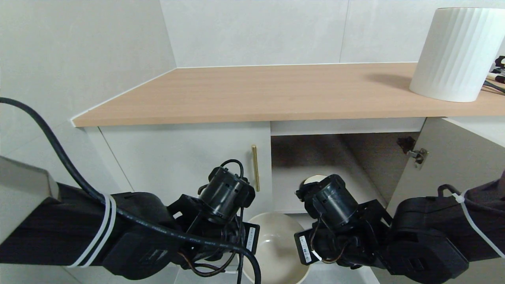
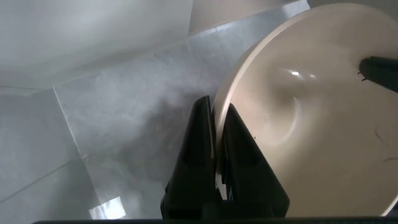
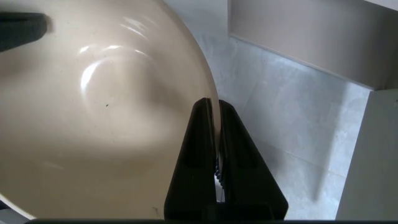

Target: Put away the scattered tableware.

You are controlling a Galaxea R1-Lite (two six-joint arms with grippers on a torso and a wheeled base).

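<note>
A cream bowl (image 1: pixel 276 248) hangs between my two arms, low in front of the open cupboard (image 1: pixel 323 165). My left gripper (image 2: pixel 216 134) is shut on the bowl's (image 2: pixel 311 118) rim, one finger inside and one outside. On the opposite side, my right gripper (image 3: pixel 215 134) is shut on the rim of the bowl (image 3: pixel 93 106) the same way. Each wrist view catches the other gripper's fingertip at the bowl's far rim. Inside the cupboard, a round cream piece of tableware (image 1: pixel 313 179) peeks out behind my right wrist.
The cupboard's right door (image 1: pixel 446 165) stands swung open; the left door (image 1: pixel 185 157) is closed, with a brass handle (image 1: pixel 255 167). Above runs a wooden countertop (image 1: pixel 276 90) with a ribbed white container (image 1: pixel 457 53) at the right. Grey tiled floor lies below the bowl.
</note>
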